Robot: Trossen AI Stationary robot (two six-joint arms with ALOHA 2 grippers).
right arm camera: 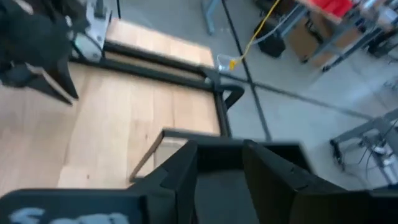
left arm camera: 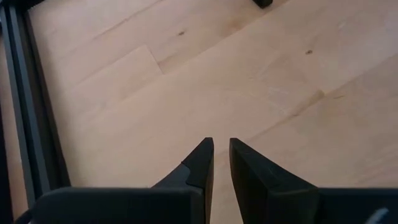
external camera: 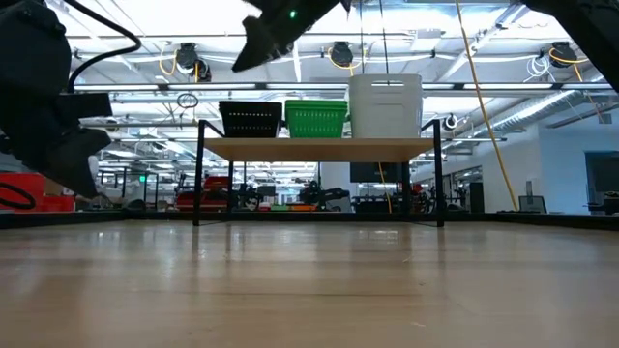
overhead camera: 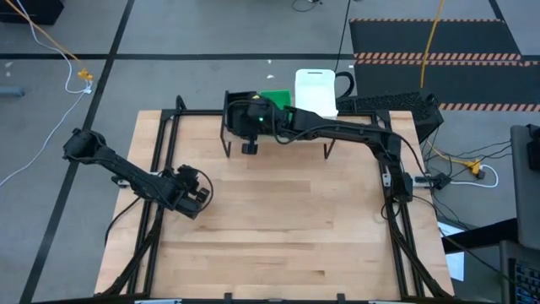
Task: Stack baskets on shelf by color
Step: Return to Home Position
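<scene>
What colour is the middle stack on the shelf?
Green mesh; the middle stack shows best in the low view.

I record the shelf (external camera: 319,149) standing on the table (overhead camera: 278,236), partly beneath the right gripper (overhead camera: 238,116). Three stacks stand side by side on its board. The black baskets (external camera: 250,118) are under that gripper, the green baskets (external camera: 316,118) just beside them, and the white baskets (external camera: 385,106) farthest from it.

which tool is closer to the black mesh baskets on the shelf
Right. The right tool hangs just above the stacked black mesh plastic baskets on the light-wood shelf; the left tool is well off, over the wooden tabletop in front of it.
</scene>
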